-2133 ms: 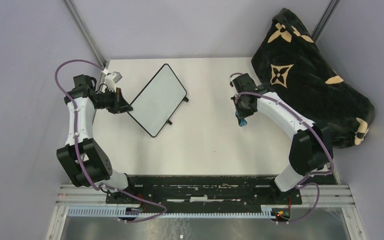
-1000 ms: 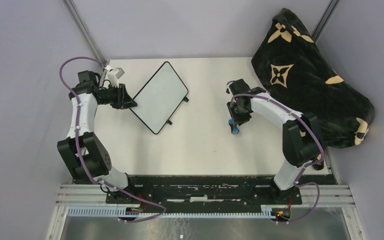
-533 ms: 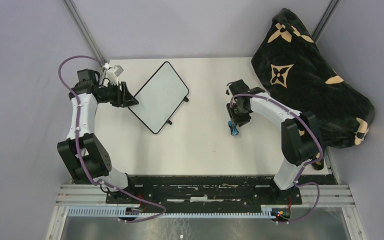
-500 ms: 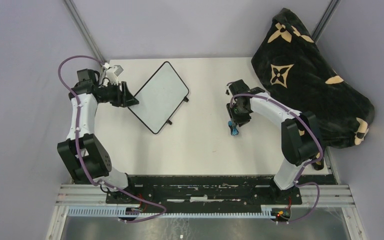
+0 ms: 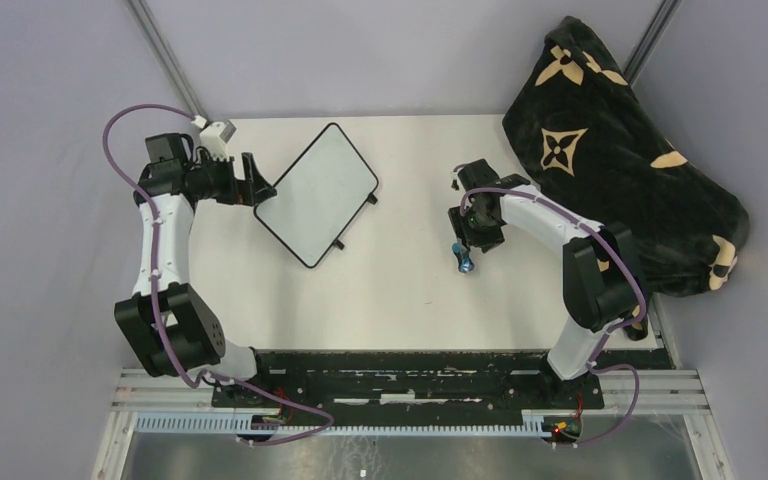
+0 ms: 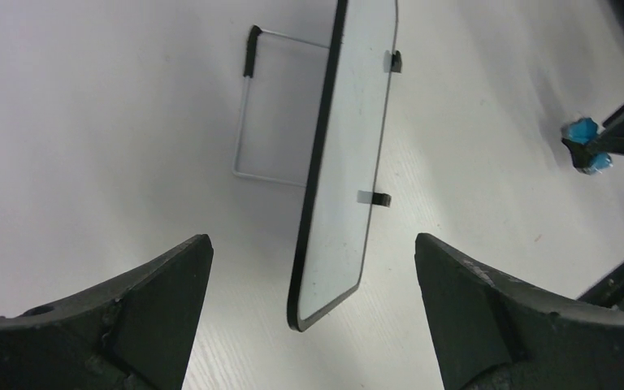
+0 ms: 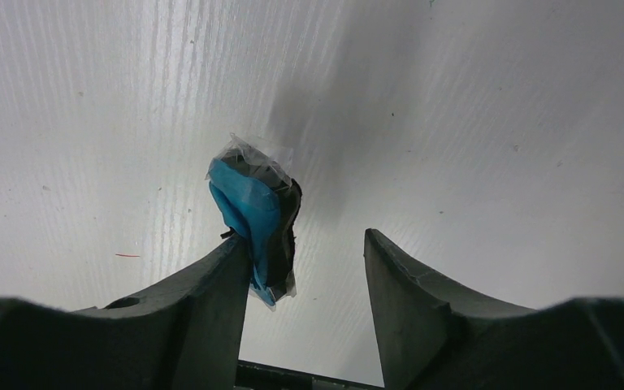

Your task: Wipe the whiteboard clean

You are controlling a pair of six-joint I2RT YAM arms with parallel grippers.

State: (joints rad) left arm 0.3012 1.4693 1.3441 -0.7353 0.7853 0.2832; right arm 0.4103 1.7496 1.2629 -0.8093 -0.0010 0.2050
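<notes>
The whiteboard (image 5: 318, 195) lies slanted on the table's back left, its white face blank inside a thin black frame. In the left wrist view the whiteboard (image 6: 349, 162) is propped on a wire stand (image 6: 280, 106). My left gripper (image 5: 256, 180) stands wide open just off its left corner, touching nothing. The left gripper (image 6: 313, 241) frames that corner from a distance. A small blue-and-black eraser (image 7: 256, 215) in clear wrap leans on one finger of my right gripper (image 7: 307, 240), which is open, the other finger apart. From above, the eraser (image 5: 463, 258) sits right of centre.
A black blanket with beige flower shapes (image 5: 620, 150) is heaped at the back right, beside my right arm. The white table (image 5: 400, 300) carries a tiny red mark (image 5: 426, 300). A metal rail (image 5: 410, 400) runs along the near edge.
My left gripper has opened wide and drawn back from the whiteboard's corner. My right gripper has opened, letting go of the eraser, which now leans on one finger.
</notes>
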